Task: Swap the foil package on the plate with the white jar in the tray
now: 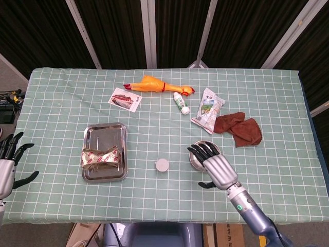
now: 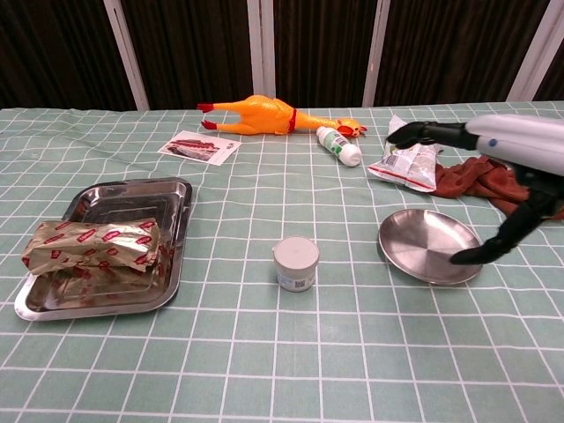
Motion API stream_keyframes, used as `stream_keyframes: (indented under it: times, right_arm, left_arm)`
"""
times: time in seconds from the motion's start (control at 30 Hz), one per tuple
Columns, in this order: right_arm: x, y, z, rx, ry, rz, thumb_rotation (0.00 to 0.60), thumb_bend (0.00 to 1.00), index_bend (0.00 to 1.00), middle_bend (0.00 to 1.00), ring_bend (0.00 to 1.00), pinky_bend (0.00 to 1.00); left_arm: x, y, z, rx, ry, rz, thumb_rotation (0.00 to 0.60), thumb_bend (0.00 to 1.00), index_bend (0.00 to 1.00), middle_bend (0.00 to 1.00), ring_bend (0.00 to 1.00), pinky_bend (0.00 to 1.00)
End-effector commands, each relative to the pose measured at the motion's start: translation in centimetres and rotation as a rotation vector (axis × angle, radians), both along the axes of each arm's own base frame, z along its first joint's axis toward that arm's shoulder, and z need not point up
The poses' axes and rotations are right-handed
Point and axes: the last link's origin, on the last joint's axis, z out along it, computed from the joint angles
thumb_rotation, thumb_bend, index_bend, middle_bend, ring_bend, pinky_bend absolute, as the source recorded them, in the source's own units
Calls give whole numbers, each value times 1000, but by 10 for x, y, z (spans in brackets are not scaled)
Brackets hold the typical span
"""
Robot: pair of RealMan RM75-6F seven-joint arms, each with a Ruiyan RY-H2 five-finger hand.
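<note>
Foil-wrapped, with red printing, the foil package [image 2: 92,244] lies inside the steel tray [image 2: 132,196] at the left of the table, filling the tray's near half and touching its left rim. The white jar [image 2: 296,263] stands upright on the green checked cloth [image 2: 264,352], between the tray and the round steel plate [image 2: 414,247] and apart from both; nothing lies on the plate. The right hand [image 1: 217,165] hangs over the plate with its fingers spread apart and nothing held; in the chest view its thumb tip points down near the plate's right rim, though whether it touches the metal I cannot tell, while the other fingers [image 2: 423,133] reach out above the plate toward the jar's side. The left hand [image 1: 7,163] sits over the table's left edge in the head view, fingers splayed and holding nothing, well apart from the tray. Along the far side of the cloth lie a yellow rubber chicken [image 2: 264,115], a small white bottle [image 2: 339,146] just beside the chicken's head, a printed card [image 2: 198,146], a crinkled snack bag [image 2: 407,159], and a rust-brown towel [image 1: 239,128] touching the bag's right side.
</note>
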Motion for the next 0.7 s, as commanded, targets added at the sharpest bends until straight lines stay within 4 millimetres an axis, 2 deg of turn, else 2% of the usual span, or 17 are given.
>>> stream_keyframes:
  times: [0.03, 0.2, 0.4, 0.7]
  right_arm:
    - [21, -8, -19, -7, -18, 18, 600, 108, 107, 106, 111, 0]
    - [43, -13, -41, 4, 4, 33, 600, 109, 121, 124, 131, 0]
    - [60, -16, -67, 38, 28, 42, 600, 107, 160, 162, 160, 0]
    - [65, -21, -90, 53, 48, 26, 600, 107, 207, 201, 191, 0]
  left_arm:
    - [-1, 2, -1, 4, -7, 8, 600, 213, 251, 29, 0, 85]
    - [-2, 5, -3, 16, -8, -1, 600, 213, 251, 32, 0, 85]
    - [-6, 8, 3, 60, 10, 7, 600, 213, 251, 34, 0, 85]
    - [-11, 10, 9, 91, 6, 26, 600, 214, 251, 36, 0, 85]
